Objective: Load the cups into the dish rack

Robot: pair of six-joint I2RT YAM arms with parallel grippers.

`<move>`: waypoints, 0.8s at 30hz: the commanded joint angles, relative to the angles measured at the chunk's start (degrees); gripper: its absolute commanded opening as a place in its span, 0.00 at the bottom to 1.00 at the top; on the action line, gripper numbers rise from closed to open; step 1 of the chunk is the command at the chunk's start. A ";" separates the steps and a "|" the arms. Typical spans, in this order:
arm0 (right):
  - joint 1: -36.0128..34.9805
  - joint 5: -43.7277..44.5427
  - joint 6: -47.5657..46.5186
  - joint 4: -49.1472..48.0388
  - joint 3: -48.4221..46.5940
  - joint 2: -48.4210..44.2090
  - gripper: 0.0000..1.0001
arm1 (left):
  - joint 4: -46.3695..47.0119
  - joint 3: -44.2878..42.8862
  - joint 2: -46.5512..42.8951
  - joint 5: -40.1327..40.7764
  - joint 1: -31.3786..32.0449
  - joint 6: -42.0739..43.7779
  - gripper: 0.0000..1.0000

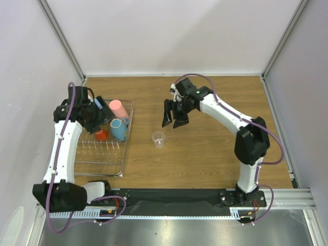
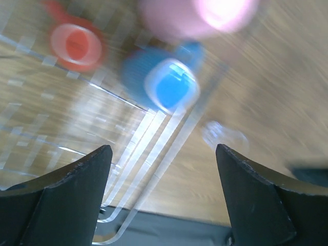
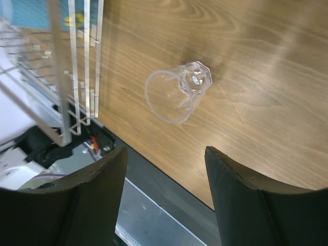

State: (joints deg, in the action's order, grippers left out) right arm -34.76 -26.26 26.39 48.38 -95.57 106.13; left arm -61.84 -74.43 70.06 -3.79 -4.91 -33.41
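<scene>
The dish rack (image 1: 100, 155) stands at the left of the table. In its far right corner are a pink tumbler (image 1: 118, 108), a blue-grey mug (image 1: 119, 130) and a small orange mug (image 1: 101, 135). My left gripper (image 1: 104, 119) hangs open over them, empty. Its blurred wrist view shows the orange mug (image 2: 77, 45), the blue-grey mug (image 2: 169, 84) and the pink tumbler (image 2: 197, 15) beyond the open gripper (image 2: 161, 154). A tiny clear glass (image 1: 159, 139) stands upright on the wood, right of the rack. My right gripper (image 1: 174, 119) is open and empty, behind and above it. The right wrist view shows the glass (image 3: 177, 92) ahead of that gripper (image 3: 166, 154).
The rack's near rows of prongs (image 1: 97, 148) hold nothing. The rack's see-through frame (image 3: 82, 61) lies left of the glass in the right wrist view. A black strip and metal rail (image 1: 174, 197) run along the table's near edge. White walls close in the back and sides.
</scene>
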 commanded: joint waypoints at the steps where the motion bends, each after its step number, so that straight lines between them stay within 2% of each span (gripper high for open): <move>1: -2.32 4.63 0.59 1.71 -4.00 3.55 0.68 | 1.89 -2.47 -3.70 -8.85 4.36 -2.97 0.89; 6: -4.96 8.32 1.55 2.42 -6.29 8.91 0.67 | 6.73 -4.14 -7.57 -18.07 9.20 -6.23 0.90; 10: -6.02 8.94 2.17 2.95 -7.09 11.91 0.63 | 7.18 -7.91 -6.61 -22.65 10.97 -5.35 0.90; 20: -6.63 7.98 1.65 2.68 -8.14 17.44 0.51 | 10.51 -10.12 -5.64 -27.67 12.99 -4.21 0.90; 24: -6.63 7.63 0.85 3.30 -9.20 18.85 0.41 | 11.83 -12.31 -3.89 -28.99 14.22 -3.95 0.90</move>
State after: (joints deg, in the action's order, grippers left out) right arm -41.08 -18.50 27.97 50.89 -101.73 124.40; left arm -53.41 -83.20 65.25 -29.54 8.05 -37.54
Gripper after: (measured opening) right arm 0.420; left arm 0.898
